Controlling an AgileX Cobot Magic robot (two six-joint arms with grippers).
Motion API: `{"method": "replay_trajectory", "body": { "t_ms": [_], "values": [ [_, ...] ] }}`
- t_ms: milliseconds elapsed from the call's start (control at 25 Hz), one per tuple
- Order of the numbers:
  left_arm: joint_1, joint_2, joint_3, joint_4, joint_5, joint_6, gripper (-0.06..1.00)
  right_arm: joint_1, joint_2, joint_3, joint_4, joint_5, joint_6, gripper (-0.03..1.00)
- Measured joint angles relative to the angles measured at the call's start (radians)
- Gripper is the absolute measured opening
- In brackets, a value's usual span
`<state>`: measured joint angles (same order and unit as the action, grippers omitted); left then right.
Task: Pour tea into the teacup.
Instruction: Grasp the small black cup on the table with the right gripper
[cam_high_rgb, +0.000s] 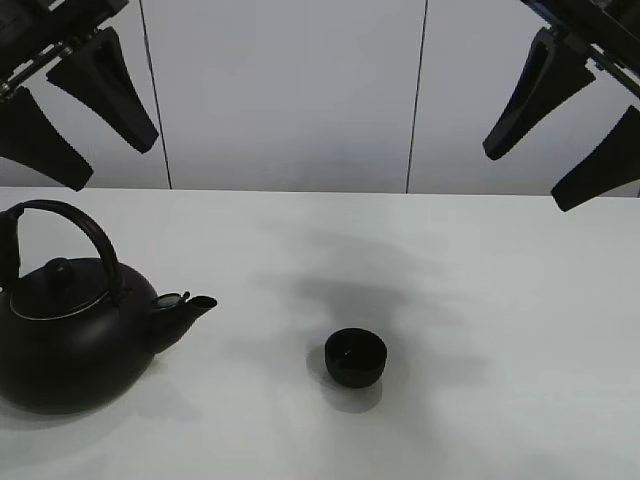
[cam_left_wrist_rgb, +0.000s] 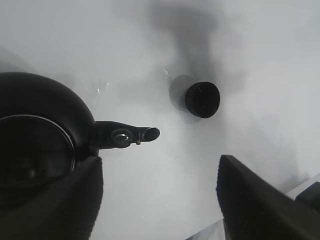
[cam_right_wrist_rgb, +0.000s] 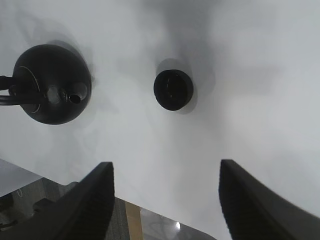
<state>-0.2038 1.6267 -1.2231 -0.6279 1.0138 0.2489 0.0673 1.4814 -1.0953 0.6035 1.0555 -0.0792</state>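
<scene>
Teacup (cam_high_rgb: 355, 357) is found on the near half of the table (cam_high_rgb: 520, 290), a little right of the middle. It is set upright with its round mouth turned straight up. Being round, it points no way along the table, and its only axis is the vertical one. Its inside is seen only as dark with a faint glint, so whether liquid lies in it cannot be told.

At the far left, high above the table, the left gripper (cam_high_rgb: 112, 163) is seen with its two black fingers partly open and nothing between them. Below it, at the near left, a large black kettle (cam_high_rgb: 70, 345) is set upright on the table, cut off in part by the left edge of the high view. Its arched handle (cam_high_rgb: 85, 225) is raised over the lid (cam_high_rgb: 58, 285). Its long axis is laid left to right, with the spout (cam_high_rgb: 188, 305) pointed right and slightly up, roughly toward the side where the teacup stands. Spout tip and teacup are well apart, with bare table between them. In the left wrist view part of the kettle is hidden behind one finger (cam_left_wrist_rgb: 55, 200).

A soft shadow (cam_high_rgb: 350, 290) is cast on the table just beyond the teacup.

At the far right, equally high, the right gripper (cam_high_rgb: 525, 180) is seen partly open, with nothing between its fingers. White wall panels (cam_high_rgb: 290, 90) are seen behind the table.
</scene>
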Motion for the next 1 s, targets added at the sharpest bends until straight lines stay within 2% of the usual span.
{"method": "replay_trajectory", "body": {
  "t_ms": [240,480,600,680,760,880,1000],
  "values": [
    [0.0,0.0,0.0,0.0,0.0,0.0,0.48,0.0,0.0,0.0,-0.005,0.0,-0.015,0.42],
    [0.0,0.0,0.0,0.0,0.0,0.0,0.48,0.0,0.0,-0.032,0.021,0.011,-0.173,0.42],
    [0.0,0.0,0.0,0.0,0.0,0.0,0.48,0.0,0.0,-0.065,0.063,0.049,-0.266,0.51],
    [0.0,0.0,0.0,0.0,0.0,0.0,0.48,0.0,0.0,-0.072,0.072,0.074,-0.3,0.6],
    [0.0,0.0,0.0,0.0,0.0,0.0,0.48,0.001,0.0,-0.072,0.072,0.102,-0.321,0.63],
    [0.0,0.0,0.0,0.0,0.0,0.0,0.48,0.039,0.0,-0.072,0.044,0.106,-0.334,0.63],
    [0.0,0.0,0.0,0.0,0.0,0.0,0.48,0.151,0.0,-0.072,-0.044,0.072,-0.313,0.62]
  ]
}}
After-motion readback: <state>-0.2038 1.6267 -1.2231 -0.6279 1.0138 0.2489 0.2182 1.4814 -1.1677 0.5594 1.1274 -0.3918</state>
